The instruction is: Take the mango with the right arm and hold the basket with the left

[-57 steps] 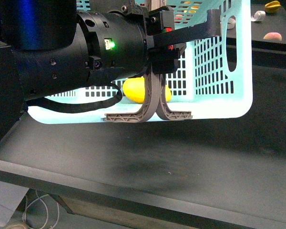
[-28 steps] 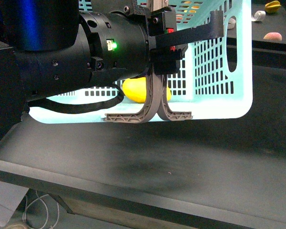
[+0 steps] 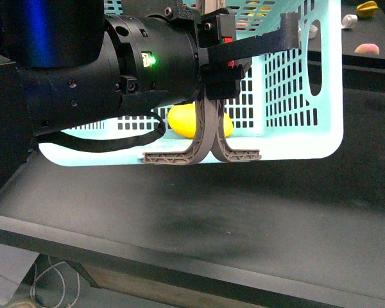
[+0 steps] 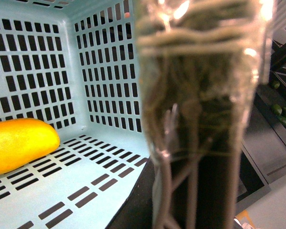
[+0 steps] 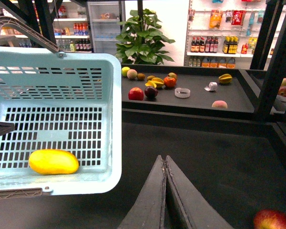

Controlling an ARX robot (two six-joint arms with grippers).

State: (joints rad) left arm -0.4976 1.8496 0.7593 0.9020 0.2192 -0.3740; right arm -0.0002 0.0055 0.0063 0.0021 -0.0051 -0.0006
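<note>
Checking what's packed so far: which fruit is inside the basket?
The yellow mango, lying on the basket floor; all other fruit sits outside it, like the red apple by the right gripper.

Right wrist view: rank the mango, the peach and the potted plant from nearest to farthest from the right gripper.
Measured from the right gripper:
1. mango, lying inside the basket that the left gripper holds up above the table.
2. peach, on the raised counter beyond the table.
3. potted plant, behind that counter.
</note>
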